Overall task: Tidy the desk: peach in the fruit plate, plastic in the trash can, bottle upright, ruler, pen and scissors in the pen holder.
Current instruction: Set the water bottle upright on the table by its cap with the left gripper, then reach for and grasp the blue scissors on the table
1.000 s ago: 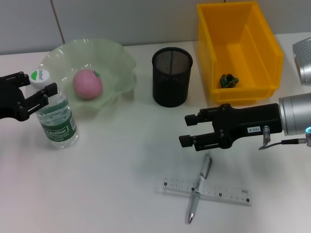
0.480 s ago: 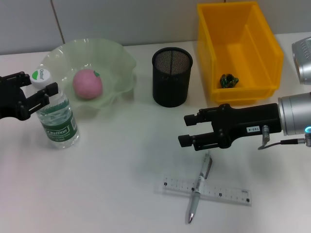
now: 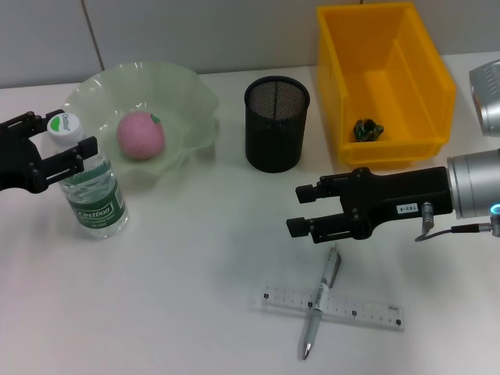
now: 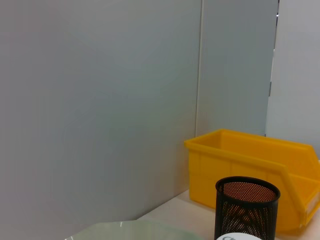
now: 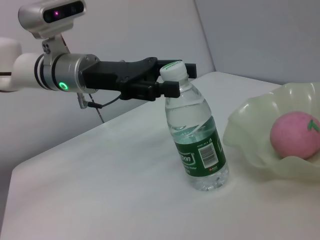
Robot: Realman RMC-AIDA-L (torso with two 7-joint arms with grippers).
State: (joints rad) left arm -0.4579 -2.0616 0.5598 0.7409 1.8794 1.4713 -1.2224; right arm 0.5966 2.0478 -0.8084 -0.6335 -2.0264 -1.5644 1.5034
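A clear water bottle with a white cap stands nearly upright at the left, beside the fruit plate. My left gripper straddles its neck with the fingers open; the right wrist view shows the same. A pink peach lies in the plate. Green plastic lies in the yellow trash bin. My right gripper is open and empty, just above the pen. The pen lies across a clear ruler. The black mesh pen holder stands in the middle. No scissors are in view.
The left wrist view shows the bin, the pen holder and the grey wall. The wall runs along the table's back edge. Bare white table lies between the bottle and the ruler.
The left gripper's fingers have spread slightly around the bottle neck and the bottle's top has shifted a little. The right arm has not moved.
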